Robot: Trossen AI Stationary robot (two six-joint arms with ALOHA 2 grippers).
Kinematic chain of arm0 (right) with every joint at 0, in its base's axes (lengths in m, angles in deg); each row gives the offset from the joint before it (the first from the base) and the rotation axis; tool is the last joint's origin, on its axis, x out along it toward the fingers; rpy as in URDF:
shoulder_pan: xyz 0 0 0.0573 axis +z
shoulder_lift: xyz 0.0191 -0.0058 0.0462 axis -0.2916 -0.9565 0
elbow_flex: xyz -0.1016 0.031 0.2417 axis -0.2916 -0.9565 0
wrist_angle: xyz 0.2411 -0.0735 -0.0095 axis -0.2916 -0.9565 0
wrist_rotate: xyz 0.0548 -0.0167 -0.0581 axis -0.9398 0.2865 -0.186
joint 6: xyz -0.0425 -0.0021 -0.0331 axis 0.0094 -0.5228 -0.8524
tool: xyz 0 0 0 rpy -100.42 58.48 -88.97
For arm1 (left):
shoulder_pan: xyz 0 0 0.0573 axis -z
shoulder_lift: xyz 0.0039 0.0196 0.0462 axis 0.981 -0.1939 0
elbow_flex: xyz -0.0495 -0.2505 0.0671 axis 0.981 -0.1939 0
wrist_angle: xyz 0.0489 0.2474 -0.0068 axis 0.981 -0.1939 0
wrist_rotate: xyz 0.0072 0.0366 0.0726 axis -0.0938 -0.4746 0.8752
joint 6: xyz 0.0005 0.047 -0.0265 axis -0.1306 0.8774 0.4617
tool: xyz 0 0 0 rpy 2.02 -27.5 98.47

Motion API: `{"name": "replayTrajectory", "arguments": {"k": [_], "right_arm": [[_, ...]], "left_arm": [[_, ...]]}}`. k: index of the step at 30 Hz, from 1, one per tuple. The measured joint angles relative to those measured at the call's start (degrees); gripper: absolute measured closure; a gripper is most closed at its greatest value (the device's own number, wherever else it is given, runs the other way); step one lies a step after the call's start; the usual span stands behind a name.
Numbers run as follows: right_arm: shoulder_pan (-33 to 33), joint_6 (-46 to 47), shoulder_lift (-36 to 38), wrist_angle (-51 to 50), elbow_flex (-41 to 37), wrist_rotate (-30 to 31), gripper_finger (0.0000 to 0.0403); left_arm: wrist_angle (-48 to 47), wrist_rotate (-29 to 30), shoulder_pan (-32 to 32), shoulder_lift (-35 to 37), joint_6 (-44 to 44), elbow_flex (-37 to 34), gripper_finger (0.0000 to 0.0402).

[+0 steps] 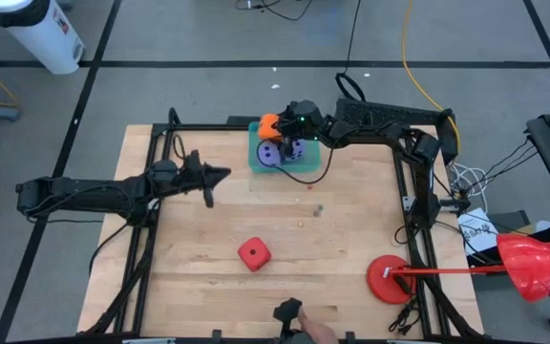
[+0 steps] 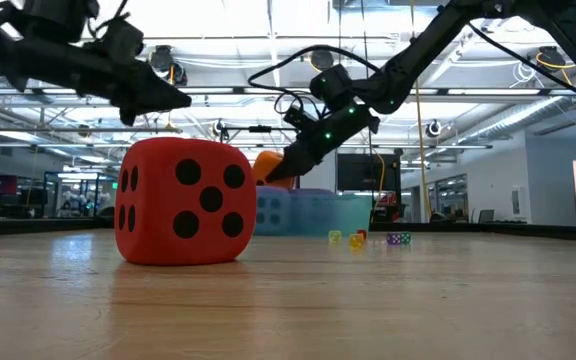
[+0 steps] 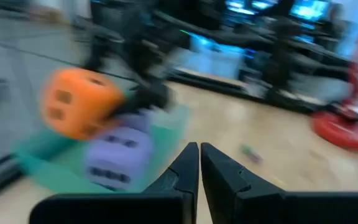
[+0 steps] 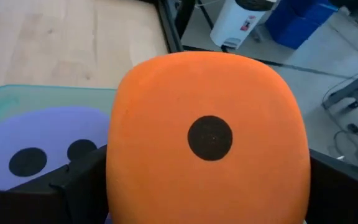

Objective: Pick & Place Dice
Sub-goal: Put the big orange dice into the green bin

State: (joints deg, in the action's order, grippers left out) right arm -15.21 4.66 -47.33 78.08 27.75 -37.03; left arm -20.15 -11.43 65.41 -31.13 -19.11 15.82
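Observation:
The orange die [image 1: 267, 124] is between the open fingers of my right gripper [image 1: 273, 127] over the far left corner of a green tray [image 1: 304, 164], which sits at the table's far middle. Two purple dice [image 1: 270, 153] [image 1: 293, 148] lie in the tray. In the right wrist view one purple die [image 4: 42, 149] shows left of the orange die [image 4: 210, 137]. The red die [image 1: 253, 253] rests on the table near the middle; it is large in the low view [image 2: 183, 200]. My left gripper [image 1: 214, 178] hovers shut, left of the tray, touching nothing. My right gripper is open around the orange die, one finger beside each of two opposite side faces [image 4: 126, 168]. The fingers slant down from the table's right side. The die rests on a purple die in the tray, its one-dot face toward the wrist camera.
A red round disc [image 1: 390, 279] lies near the right near corner, with a red funnel-like thing [image 1: 533, 263] beyond the table's edge. A few tiny dice [image 1: 318, 210] lie right of centre. A black frame [image 1: 413, 205] runs along the table's sides.

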Motion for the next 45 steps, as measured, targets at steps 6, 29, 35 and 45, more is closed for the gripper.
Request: {"name": "replayTrajectory", "arguments": {"k": [6,29,35,45], "right_arm": [[0.6,-2.2,0.0,-0.3,0.0,-0.5,0.0003],[2.6,-6.7,0.1,0.4,0.0,-0.5,0.0003],[3.1,-8.6,0.0,0.7,0.0,-2.1,0.0003],[3.5,-9.5,-0.1,2.0,-0.1,-3.8,0.0003]], "left_arm": [[-2.8,-4.8,-6.5,-7.0,2.3,8.4,0.0395],[-22.4,-10.0,-16.7,-43.0,4.6,44.2,0.0395],[-22.7,-15.4,-19.8,-46.4,3.5,44.9,0.0393],[-25.7,-15.9,-22.2,-51.6,2.6,44.9,0.0394]]}}
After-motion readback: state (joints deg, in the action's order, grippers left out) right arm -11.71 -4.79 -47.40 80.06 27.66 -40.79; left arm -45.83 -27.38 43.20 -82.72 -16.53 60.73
